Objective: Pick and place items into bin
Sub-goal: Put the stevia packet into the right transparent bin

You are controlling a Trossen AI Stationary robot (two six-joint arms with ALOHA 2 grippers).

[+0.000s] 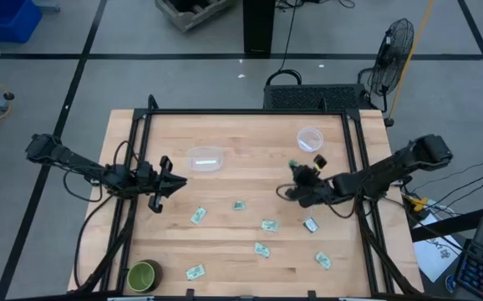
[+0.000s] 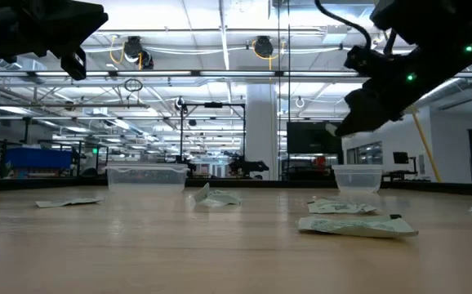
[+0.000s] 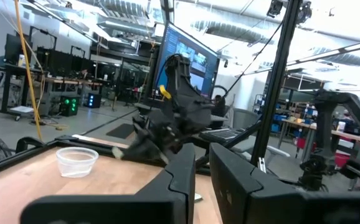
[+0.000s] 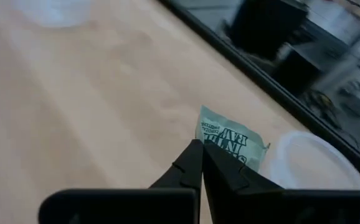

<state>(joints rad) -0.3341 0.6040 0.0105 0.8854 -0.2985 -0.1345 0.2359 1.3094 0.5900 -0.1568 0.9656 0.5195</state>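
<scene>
Several small pale green-and-white packets (image 1: 261, 249) lie flat on the wooden table's near half. One more packet (image 4: 227, 140) is off the table, with my right gripper (image 1: 295, 170) shut on it right of the table's middle; the low view shows it (image 2: 331, 129) high above the wood. My left gripper (image 1: 181, 181) hovers at the table's left, pointing right, with a narrow gap between its fingers (image 3: 180, 177) and nothing in it. Two clear plastic bins stand at the back: a rectangular one (image 1: 205, 159) and a round one (image 1: 310, 139). My right gripper pinches the packet's near edge (image 4: 212, 148) between its two fingertips. The fingers slant down from the table's right side. Most of the packet sticks out past the fingertips, tilted and lifted clear of the table.
A dark green round bowl (image 1: 143, 276) stands at the near left corner. Black frame rails (image 1: 133, 167) run along the table's left, right and far edges. Bare wood lies between the two grippers (image 1: 241, 180).
</scene>
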